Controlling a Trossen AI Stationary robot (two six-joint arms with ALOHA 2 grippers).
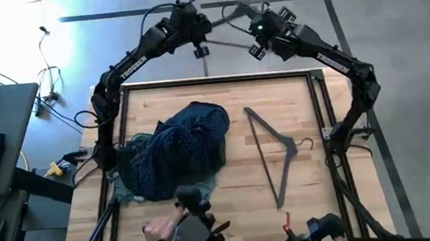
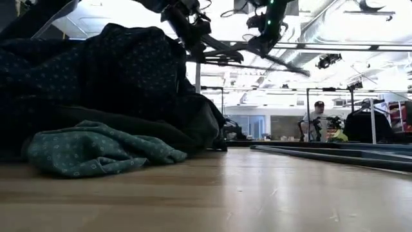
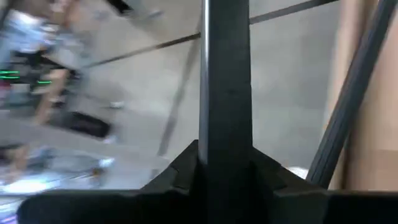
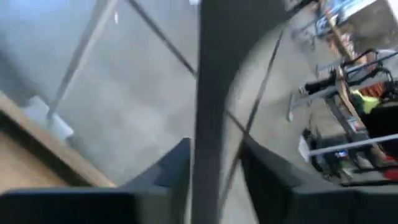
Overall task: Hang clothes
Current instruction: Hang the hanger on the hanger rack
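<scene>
Grey hanger (image 1: 275,154) on wooden table (image 1: 243,205)

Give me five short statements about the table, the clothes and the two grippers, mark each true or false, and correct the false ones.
1. A hanger lies flat on the table. True.
2. The clothes sit heaped together. True.
3. The teal shirt hangs on that hanger. False: it lies on the table by the pile.
4. The left gripper grips the navy shirt. False: it is raised beyond the table's far edge.
5. The right gripper holds a dark bar. True.

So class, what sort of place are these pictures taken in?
Probably a robotics lab or workshop: a wooden table in a metal frame, exposed ceiling ducts, and a person seated at equipment in the open room behind.
</scene>
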